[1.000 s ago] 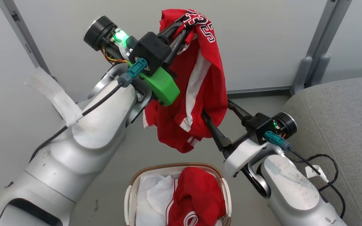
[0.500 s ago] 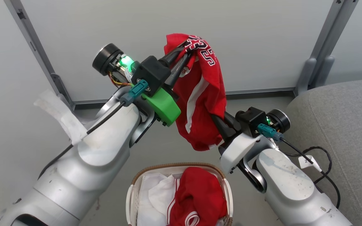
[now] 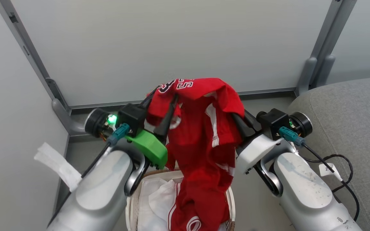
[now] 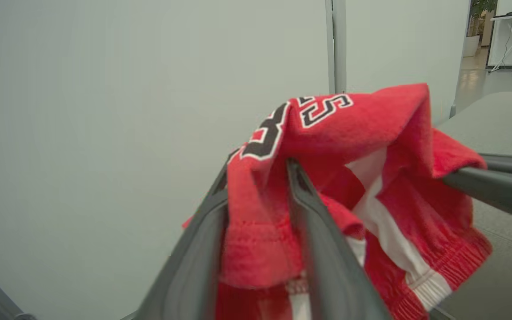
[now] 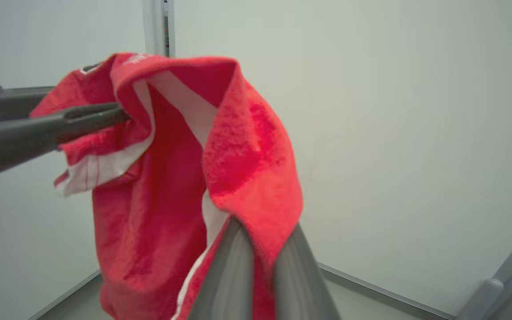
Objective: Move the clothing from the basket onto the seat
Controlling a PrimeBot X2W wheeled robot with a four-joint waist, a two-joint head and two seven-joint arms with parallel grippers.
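Note:
A red garment [image 3: 204, 128] with white stripes and black-and-white lettering hangs between my two grippers, above the basket [image 3: 131, 199]. My left gripper [image 3: 163, 95] has its fingers apart, and a fold of the cloth [image 4: 256, 231] lies draped between them. My right gripper [image 3: 236, 117] is shut on the garment's other edge [image 5: 256, 178], its fingers [image 5: 231, 262] pinching the cloth. The garment's lower end reaches down to a second red garment [image 3: 194, 221] lying in the basket on the white liner [image 3: 153, 199]. The grey seat [image 3: 348, 112] is at the right.
Pale partition walls on grey metal posts [image 3: 320, 61] close off the back and the left side. A black cable with a white tag [image 3: 329, 168] lies along the seat's edge beside my right forearm. Grey floor [image 3: 268, 102] runs between the basket and the wall.
The left arm has come down and the camera has shifted. The right gripper closed on the garment's edge. The left fingers have parted. The garment now hangs lower, down to the basket.

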